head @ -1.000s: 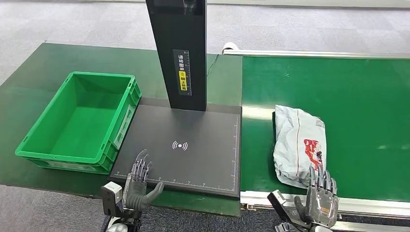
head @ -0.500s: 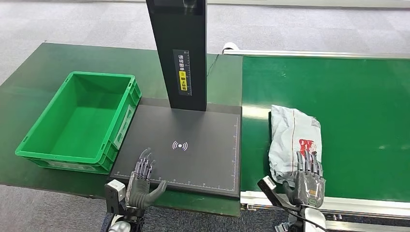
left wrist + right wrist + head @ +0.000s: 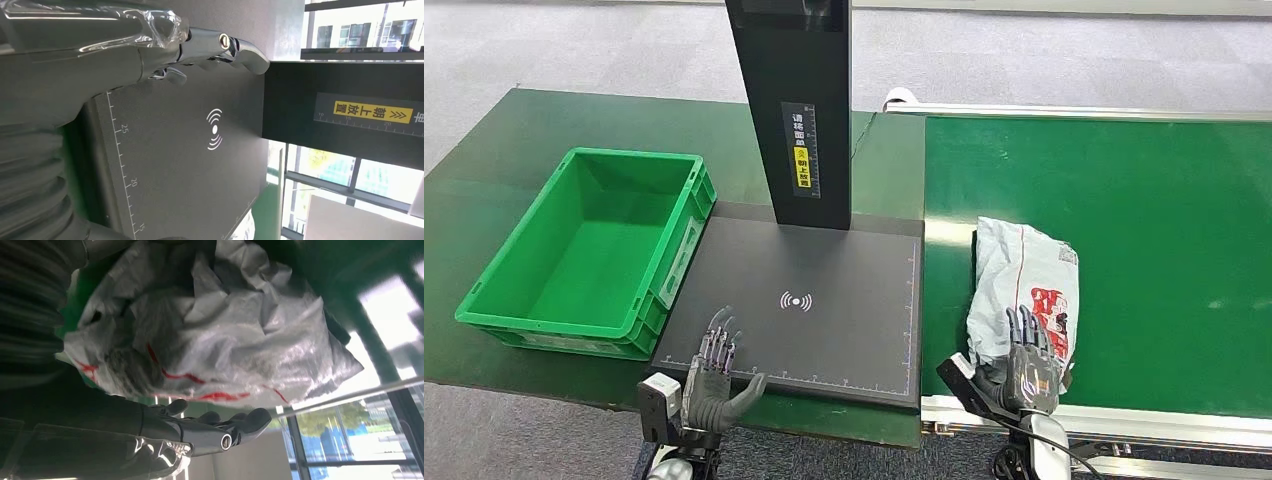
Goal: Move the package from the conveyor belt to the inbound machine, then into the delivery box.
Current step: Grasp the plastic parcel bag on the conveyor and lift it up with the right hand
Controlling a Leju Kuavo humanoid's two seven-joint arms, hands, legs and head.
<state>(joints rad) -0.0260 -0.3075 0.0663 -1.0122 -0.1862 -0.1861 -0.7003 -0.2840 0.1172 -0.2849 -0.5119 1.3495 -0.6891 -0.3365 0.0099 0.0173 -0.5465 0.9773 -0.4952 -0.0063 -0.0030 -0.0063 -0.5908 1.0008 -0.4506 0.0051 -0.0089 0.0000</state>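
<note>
The right robot hand [image 3: 1029, 365] lay on the near end of the package [image 3: 1022, 290], fingers starting to close on it. It should close firmly around the soft bag before lifting. The left robot hand [image 3: 712, 375] was released, holding nothing.

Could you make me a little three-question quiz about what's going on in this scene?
1. True or false: the grey package already lies in the green box.
2. Which robot hand is at the package: A) left B) right?
3. Fill in: the package lies on the green ______.

Key: 1. False; the box holds nothing. 2. B; whether it already grips cannot be told. 3. Conveyor belt.
</note>
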